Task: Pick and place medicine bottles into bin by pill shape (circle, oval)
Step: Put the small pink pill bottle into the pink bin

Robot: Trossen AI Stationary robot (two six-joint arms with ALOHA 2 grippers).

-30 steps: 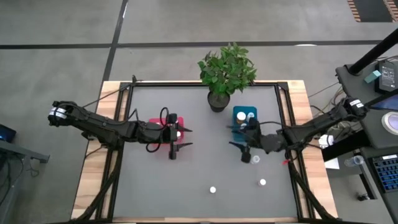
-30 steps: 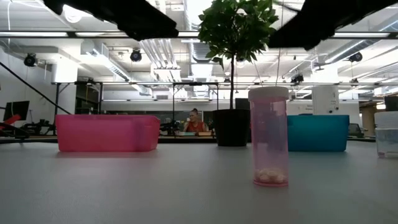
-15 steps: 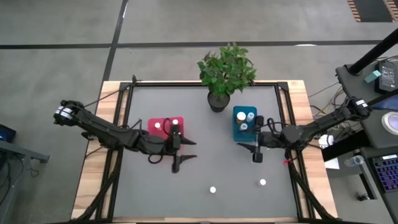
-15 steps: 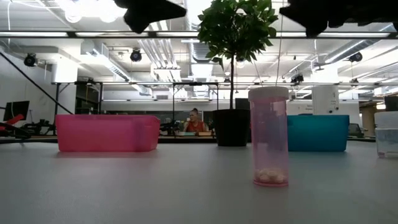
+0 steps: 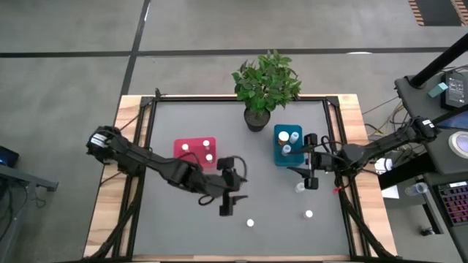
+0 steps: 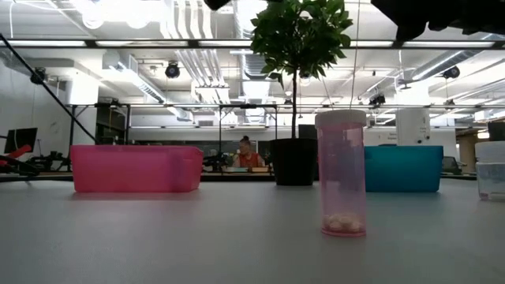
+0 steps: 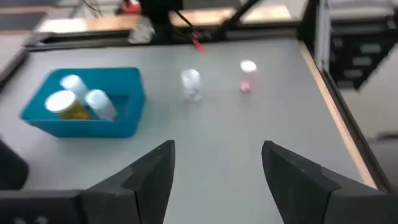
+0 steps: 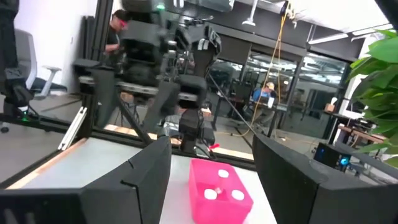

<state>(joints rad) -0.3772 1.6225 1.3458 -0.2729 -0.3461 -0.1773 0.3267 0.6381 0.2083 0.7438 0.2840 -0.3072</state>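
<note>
Two bins stand at mid-table: a red bin [image 5: 196, 150] holding three white-capped medicine bottles and a teal bin [image 5: 287, 145] holding more. Loose bottles stand toward the near right: a clear one [image 5: 299, 188] and a pink-tinted one [image 5: 308, 215], with another [image 5: 250, 223] nearer the middle. My left gripper [image 5: 235, 193] hovers open above mid-table, aimed toward the teal bin [image 7: 87, 102] and the two loose bottles [image 7: 191, 83] [image 7: 247, 76]. My right gripper [image 5: 306, 161] hangs open beside the teal bin, tipped upward, facing the red bin [image 8: 217, 196].
A potted plant [image 5: 265, 88] stands at the far edge between the bins. In the low view a pink-tinted bottle [image 6: 341, 173] stands closest and a clear bottle [image 6: 491, 170] sits at the right edge. Bare grey table lies at the near left.
My left gripper has swung from over the red bin toward the table's near edge and right, rising a little and turning toward the teal bin. My right gripper has drawn back toward the right edge and tipped upward. Both stay open and hold nothing.
</note>
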